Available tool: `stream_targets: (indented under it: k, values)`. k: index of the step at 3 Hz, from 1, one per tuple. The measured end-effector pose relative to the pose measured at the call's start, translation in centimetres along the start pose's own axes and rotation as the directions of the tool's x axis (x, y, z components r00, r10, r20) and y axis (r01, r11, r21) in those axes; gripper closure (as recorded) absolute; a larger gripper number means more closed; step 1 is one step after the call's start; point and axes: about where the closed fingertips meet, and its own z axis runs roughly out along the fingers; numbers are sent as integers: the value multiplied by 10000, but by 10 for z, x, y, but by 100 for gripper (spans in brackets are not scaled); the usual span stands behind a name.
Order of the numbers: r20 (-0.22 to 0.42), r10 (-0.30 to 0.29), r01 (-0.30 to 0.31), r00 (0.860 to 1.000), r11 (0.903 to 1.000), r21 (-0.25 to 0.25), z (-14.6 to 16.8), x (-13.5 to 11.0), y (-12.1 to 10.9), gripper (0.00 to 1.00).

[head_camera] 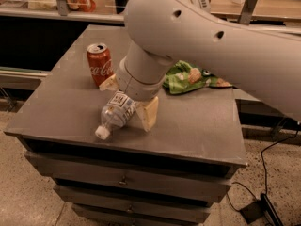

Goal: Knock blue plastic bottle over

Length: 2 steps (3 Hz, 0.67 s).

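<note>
The blue plastic bottle (115,114), clear with a white cap and a white-and-dark label, lies tipped on the grey table (197,126), cap pointing to the front left edge. My gripper (126,105) hangs from the big white arm right over the bottle's base end. Its cream fingers (148,113) stand apart, one on each side of the bottle, and the gripper is open. The bottle's base is hidden under the wrist.
A red Coca-Cola can (99,63) stands upright just behind and left of the gripper. A green snack bag (190,77) lies to the right, partly behind the arm. The table's front edge is close to the bottle's cap. A counter runs along the back.
</note>
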Motion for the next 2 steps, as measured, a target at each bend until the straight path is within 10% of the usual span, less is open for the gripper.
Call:
stream_targets:
  k: [2]
  values:
    - [137,90,-89,9999,9999,-67,2,-1,-1,0]
